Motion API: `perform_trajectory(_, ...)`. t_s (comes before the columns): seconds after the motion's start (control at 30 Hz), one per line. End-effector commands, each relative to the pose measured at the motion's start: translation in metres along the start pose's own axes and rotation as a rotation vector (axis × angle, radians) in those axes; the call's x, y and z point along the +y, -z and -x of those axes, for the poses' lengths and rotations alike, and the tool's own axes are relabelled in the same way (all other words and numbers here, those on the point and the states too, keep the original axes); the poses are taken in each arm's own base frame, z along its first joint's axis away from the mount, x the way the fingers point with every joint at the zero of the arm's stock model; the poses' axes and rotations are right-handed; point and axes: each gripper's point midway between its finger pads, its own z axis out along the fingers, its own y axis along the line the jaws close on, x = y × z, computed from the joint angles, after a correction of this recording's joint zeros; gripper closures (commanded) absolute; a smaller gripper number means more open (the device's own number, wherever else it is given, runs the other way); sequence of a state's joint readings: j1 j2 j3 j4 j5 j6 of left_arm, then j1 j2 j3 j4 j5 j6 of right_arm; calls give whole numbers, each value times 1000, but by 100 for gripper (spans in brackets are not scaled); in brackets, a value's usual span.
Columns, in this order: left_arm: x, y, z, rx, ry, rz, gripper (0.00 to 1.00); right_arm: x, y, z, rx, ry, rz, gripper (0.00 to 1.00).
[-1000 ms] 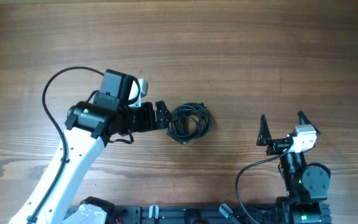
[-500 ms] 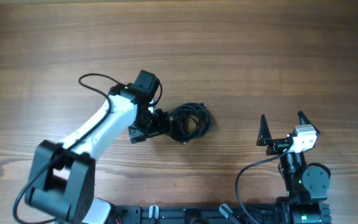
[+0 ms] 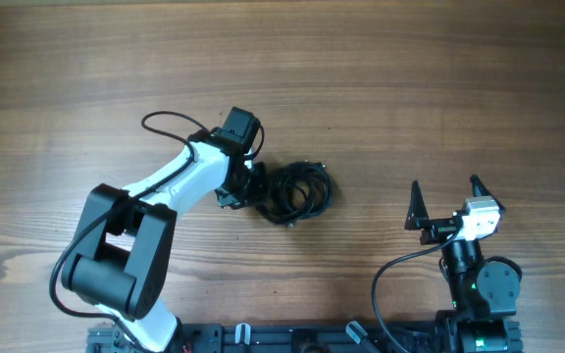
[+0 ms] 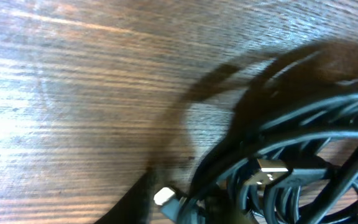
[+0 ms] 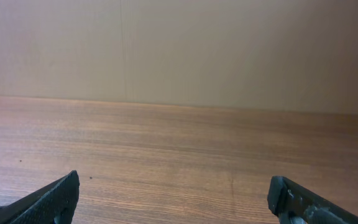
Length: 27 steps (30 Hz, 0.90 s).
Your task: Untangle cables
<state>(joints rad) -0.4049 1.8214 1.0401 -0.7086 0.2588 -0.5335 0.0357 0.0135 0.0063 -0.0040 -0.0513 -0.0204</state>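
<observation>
Firstly, left arm: the white and black left arm (image 3: 179,181) comes from the lower left of the knot of cables and stretches toward it. A thicker black cable (image 3: 160,120) fixed to this arm makes a loop up and left of the knot.

Left gripper: the black two-finger left gripper (image 3: 250,189) is at the left edge of the knot, right against its outer loops. From above its fingers merge with the dark cords, and its own camera shows only a blurred dark shape at the bottom edge. So I cannot tell if the fingers pinch a cord, but they are nearly closed and still closing.

Cables: the cables (image 3: 297,191), several thin black flexible cords, are wound in one small round coiled knot that lies flat on the brown wooden table (image 3: 410,78).

Plugs: in the left wrist view, a flat silver plug (image 4: 271,167) lies inside the knot among the crossing strands. A small white plug (image 4: 165,197) sits at the lower left edge of the knot.

Right gripper: the black right gripper (image 3: 446,188) is well apart from the knot, to the right and a little lower. Its two pointed fingers are spread wide with nothing between them.
</observation>
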Motion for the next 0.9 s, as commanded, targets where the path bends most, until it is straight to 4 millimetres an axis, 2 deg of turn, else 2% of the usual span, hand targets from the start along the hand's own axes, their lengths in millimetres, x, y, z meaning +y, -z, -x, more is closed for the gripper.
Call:
perform_trajectory(0.0, -1, -3, 3, -6, -8, 6, 95, 0, 0, 2, -7, 3, -1, 0)
perform_trajectory(0.07, -3, 0, 5, -13, -11, 1, 96, 0, 0, 2, -7, 3, -1, 0)
perform_trajectory(0.13, -11, 12, 9, -27, -17, -17, 96, 0, 0, 2, -7, 3, -1, 0)
perform_trajectory(0.2, -24, 32, 10, -46, -28, -59, 96, 0, 0, 2, -7, 3, -1, 0)
perform_trajectory(0.27, -45, 60, 7, -72, -56, -163, 96, 0, 0, 2, -7, 3, -1, 0)
perform_trajectory(0.33, -57, 88, 3, -119, -84, -231, 96, 0, 0, 2, -7, 3, -1, 0)
perform_trajectory(0.43, -68, 125, -3, -201, -122, -303, 96, 0, 0, 2, -7, 3, -1, 0)
perform_trajectory(0.53, -73, 151, -7, -269, -148, -344, 96, 0, 0, 2, -7, 3, -1, 0)
perform_trajectory(0.57, -69, 158, -3, -315, -147, -327, 96, 0, 0, 2, -7, 3, -1, 0)
perform_trajectory(0.63, -62, 159, 5, -359, -135, -283, 96, 0, 0, 2, -7, 3, -1, 0)
perform_trajectory(0.7, -70, 163, 10, -382, -146, -315, 96, 0, 0, 2, -7, 3, -1, 0)
perform_trajectory(0.77, -98, 177, 11, -393, -210, -458, 96, 0, 0, 2, -7, 3, -1, 0)
perform_trajectory(0.83, -126, 200, 19, -455, -264, -595, 96, 0, 0, 2, -7, 3, -1, 0)
perform_trajectory(0.87, -131, 206, 23, -462, -206, -633, 96, 0, 0, 2, -7, 3, -1, 0)
